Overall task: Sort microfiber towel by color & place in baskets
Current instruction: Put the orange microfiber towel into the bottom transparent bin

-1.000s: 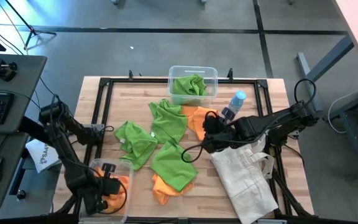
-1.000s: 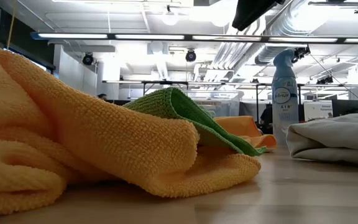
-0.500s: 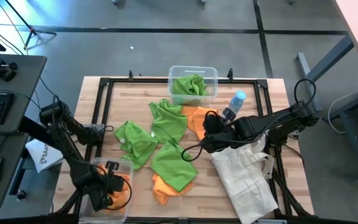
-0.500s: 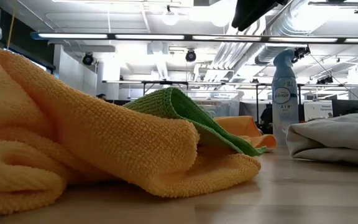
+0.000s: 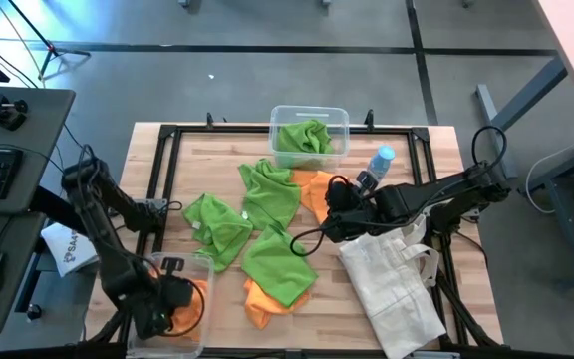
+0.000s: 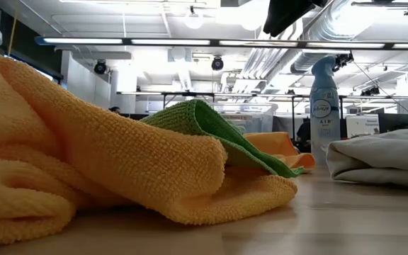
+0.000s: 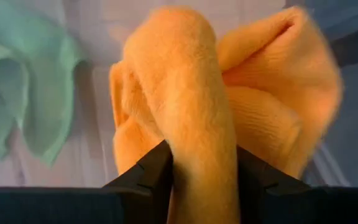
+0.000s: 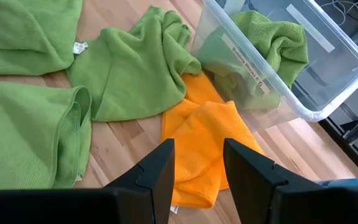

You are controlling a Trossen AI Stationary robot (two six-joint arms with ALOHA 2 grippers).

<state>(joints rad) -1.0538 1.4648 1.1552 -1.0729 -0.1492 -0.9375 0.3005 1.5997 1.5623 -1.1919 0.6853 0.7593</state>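
Two arms: both dark, working over the pale wooden desk (image 5: 407,299).
Left end effector (image 7: 199,163): fingers part open, letting go of a bright orange microfiber towel (image 7: 229,93), inside the clear plastic basket at the desk's near left corner (image 5: 157,269).
Right end effector (image 8: 197,165): hovers over the desk's middle with its fingers apart and nothing between them, above a flat orange microfiber towel (image 8: 207,152).
Far basket (image 5: 339,120): clear rectangular bin at the desk's far edge, holding a bunched green microfiber towel (image 5: 304,137).
Loose green towels: one near the far basket (image 5: 269,189), one left of centre (image 5: 217,224), one nearer the front (image 5: 279,264).
Loose orange towel at front (image 5: 257,297): partly under the front green one; it fills the low view's foreground.
Off-white fabric tote bag (image 5: 392,284): lies on the desk's right side.
Clear bottle with blue cap (image 5: 377,165): stands just beside the right arm.
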